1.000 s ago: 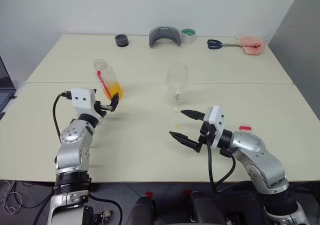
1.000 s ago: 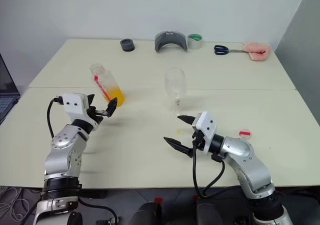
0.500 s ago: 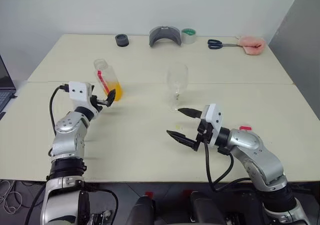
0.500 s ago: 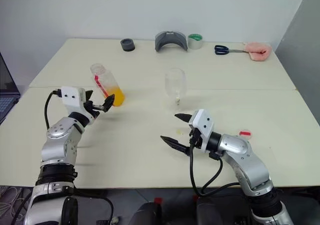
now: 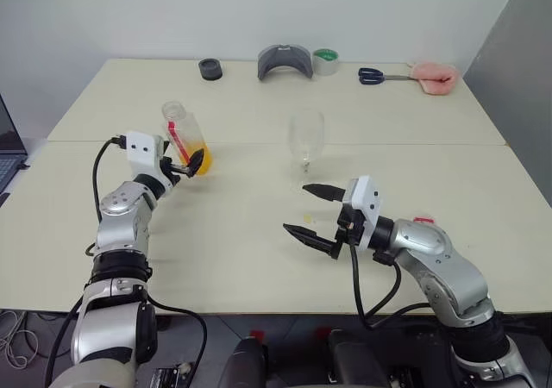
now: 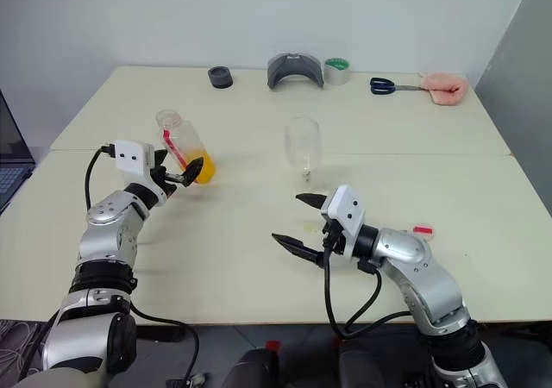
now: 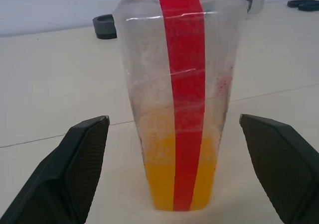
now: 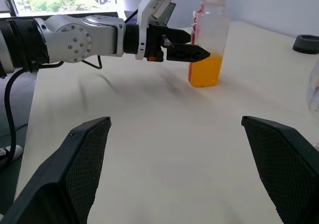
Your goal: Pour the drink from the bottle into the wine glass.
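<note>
The bottle [image 5: 184,134] stands on the table's left half, clear with a red stripe [image 7: 185,84], its mouth uncapped. The orange drink [image 7: 162,181] fills its bottom part. My left gripper [image 5: 191,160] is open and level at the bottle's middle. Its fingers [image 7: 79,154] stand wide on either side, apart from the bottle. The empty wine glass [image 5: 305,138] stands upright near the table's middle. In front of the glass, my right gripper [image 5: 295,208] hovers open over the table, pointing left, with nothing in it. A small red-and-white cap [image 5: 423,222] lies beside the right arm.
Along the far edge lie a black ring [image 5: 210,69], a grey curved piece [image 5: 284,62], a tape roll [image 5: 325,60], scissors [image 5: 373,76] and a pink cloth [image 5: 433,78]. A laptop [image 5: 7,151] shows at the left. The table [image 5: 241,259] has bare room in front.
My left gripper has reached forward to the bottle, and its open fingers now flank the bottle's middle. The right gripper has hardly shifted. Bottle and glass have stayed in place.
</note>
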You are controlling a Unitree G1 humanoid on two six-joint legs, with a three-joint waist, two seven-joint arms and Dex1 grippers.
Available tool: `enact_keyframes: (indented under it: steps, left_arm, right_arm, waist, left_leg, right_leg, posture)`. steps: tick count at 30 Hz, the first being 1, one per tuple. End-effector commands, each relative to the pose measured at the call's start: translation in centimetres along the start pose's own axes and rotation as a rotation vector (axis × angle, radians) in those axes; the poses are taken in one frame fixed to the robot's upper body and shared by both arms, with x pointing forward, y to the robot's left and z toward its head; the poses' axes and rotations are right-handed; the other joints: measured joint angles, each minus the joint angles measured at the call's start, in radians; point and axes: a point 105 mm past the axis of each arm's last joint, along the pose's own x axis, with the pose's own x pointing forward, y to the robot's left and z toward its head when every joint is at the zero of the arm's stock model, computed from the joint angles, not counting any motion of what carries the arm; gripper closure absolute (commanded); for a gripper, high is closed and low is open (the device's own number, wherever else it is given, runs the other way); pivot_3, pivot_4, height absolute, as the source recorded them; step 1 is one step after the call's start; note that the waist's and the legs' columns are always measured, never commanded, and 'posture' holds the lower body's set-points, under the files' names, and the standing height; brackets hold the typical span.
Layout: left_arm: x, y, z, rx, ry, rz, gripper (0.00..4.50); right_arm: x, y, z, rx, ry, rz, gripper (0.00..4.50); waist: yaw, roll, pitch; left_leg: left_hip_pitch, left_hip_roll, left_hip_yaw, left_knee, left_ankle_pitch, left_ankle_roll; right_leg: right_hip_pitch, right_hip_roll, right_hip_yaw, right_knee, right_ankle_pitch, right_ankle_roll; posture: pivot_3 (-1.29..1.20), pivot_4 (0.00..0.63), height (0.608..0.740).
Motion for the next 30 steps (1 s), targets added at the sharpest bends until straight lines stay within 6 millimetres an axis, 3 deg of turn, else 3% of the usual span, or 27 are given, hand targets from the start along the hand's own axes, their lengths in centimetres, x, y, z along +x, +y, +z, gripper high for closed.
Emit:
enact_keyframes:
  steps: [1, 16, 19, 25, 27, 30]
  left_arm:
    - [0.5, 0.7, 2.0, 0.056, -0.053, 0.000, 0.00]
    - [2.3, 0.1, 3.1, 0.056, -0.070, -0.055, 0.00]
    - [2.4, 0.0, 3.1, 0.048, -0.072, -0.061, 0.61]
    - [2.5, -0.2, 2.8, 0.001, -0.077, -0.070, 2.40]
    - [2.5, -0.3, 2.8, -0.013, -0.079, -0.079, 2.69]
    - [2.5, -0.6, 3.0, -0.022, -0.090, -0.097, 2.70]
  right_arm:
    - [0.2, 0.4, 1.6, -0.035, -0.055, 0.021, 0.03]
    - [0.4, 0.0, 1.8, -0.053, -0.057, 0.015, 0.03]
    - [0.4, 0.0, 1.8, -0.055, -0.058, 0.013, 0.00]
    - [0.3, 0.0, 1.9, -0.058, -0.060, 0.005, 0.00]
    - [0.4, -0.1, 2.0, -0.060, -0.063, 0.001, 0.00]
    - [0.3, -0.4, 2.2, -0.060, -0.074, -0.019, 0.00]
  waist:
    - [0.000, 0.000, 0.000]
    - [0.000, 0.000, 0.000]
    - [0.000, 0.000, 0.000]
    - [0.000, 0.000, 0.000]
    - [0.000, 0.000, 0.000]
    - [0.000, 0.000, 0.000]
  left_leg:
    - [0.000, 0.000, 0.000, 0.000, 0.000, 0.000]
    - [0.000, 0.000, 0.000, 0.000, 0.000, 0.000]
    - [0.000, 0.000, 0.000, 0.000, 0.000, 0.000]
    - [-0.001, 0.000, 0.000, 0.000, 0.000, 0.000]
    - [-0.001, 0.000, 0.000, 0.000, 0.000, 0.000]
    - [-0.001, 0.000, 0.000, 0.000, 0.000, 0.000]
  right_leg:
    - [0.000, 0.000, 0.000, 0.000, 0.000, 0.000]
    - [0.000, 0.000, 0.000, 0.000, 0.000, 0.000]
    - [0.000, 0.000, -0.001, 0.000, 0.000, 0.000]
    - [0.000, 0.000, -0.001, 0.000, 0.000, 0.000]
    - [0.000, 0.000, -0.001, 0.000, 0.000, 0.000]
    - [0.000, 0.000, -0.001, 0.000, 0.000, 0.000]
  posture:
    - [0.00, 0.150, 0.740]
    - [0.00, 0.150, 0.740]
    - [0.00, 0.150, 0.740]
    - [0.00, 0.150, 0.740]
    - [0.00, 0.150, 0.740]
    - [0.00, 0.150, 0.740]
